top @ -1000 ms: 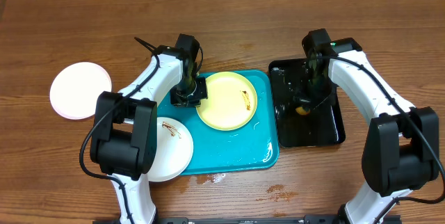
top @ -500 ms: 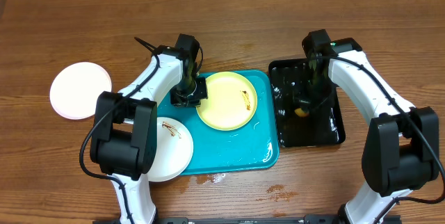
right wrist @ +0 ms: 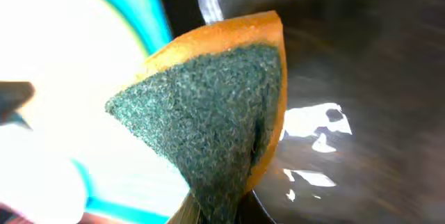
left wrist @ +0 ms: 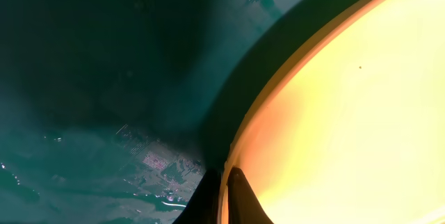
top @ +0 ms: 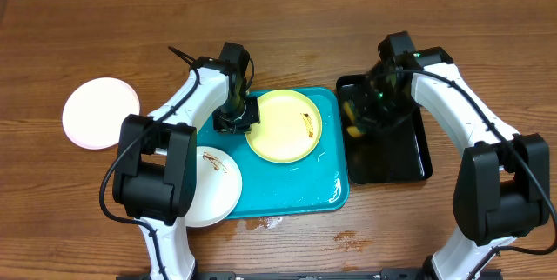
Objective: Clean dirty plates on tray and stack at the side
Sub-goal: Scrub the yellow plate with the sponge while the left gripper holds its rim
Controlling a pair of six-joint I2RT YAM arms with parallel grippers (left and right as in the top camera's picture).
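Near white plate [top: 216,195]: lies at the left edge of the tray [top: 296,195], partly under the left arm; a brown smear [top: 213,162] shows on it, so it probably needs cleaning after this one.
Yellow-green plate [top: 280,132]: sits flat in the far half of the tray, with a dark streak [top: 308,123] right of its centre.
Left end effector [top: 235,119]: fingers pressed together on the left rim of the yellow-green plate, one tip above the lip and one below, as the left wrist view shows.
Right end effector [top: 361,115]: pinches a sponge [right wrist: 208,113], orange with a green scouring face, at the left edge of the black tray [top: 396,163], just beside the turquoise rim.
Step in hand (judgement): bringing the sponge across to scrub the pinned plate.
Doing it well (judgement): hold the rim pinch firm so that the plate cannot spin or slide on the wet tray; clear both rims before lowering; lay the green face flat on the streak and rub in short strokes away from the left fingers.
Far white plate [top: 100,112]: alone on the bench [top: 348,28] at far left, well apart from the tray; likely the stacking place.
Surface: wood-grain bench; wet sheen on the tray floor; damp marks [top: 348,242] near the front edge.
Room: a brown wall strip runs behind the bench; nothing else shows.
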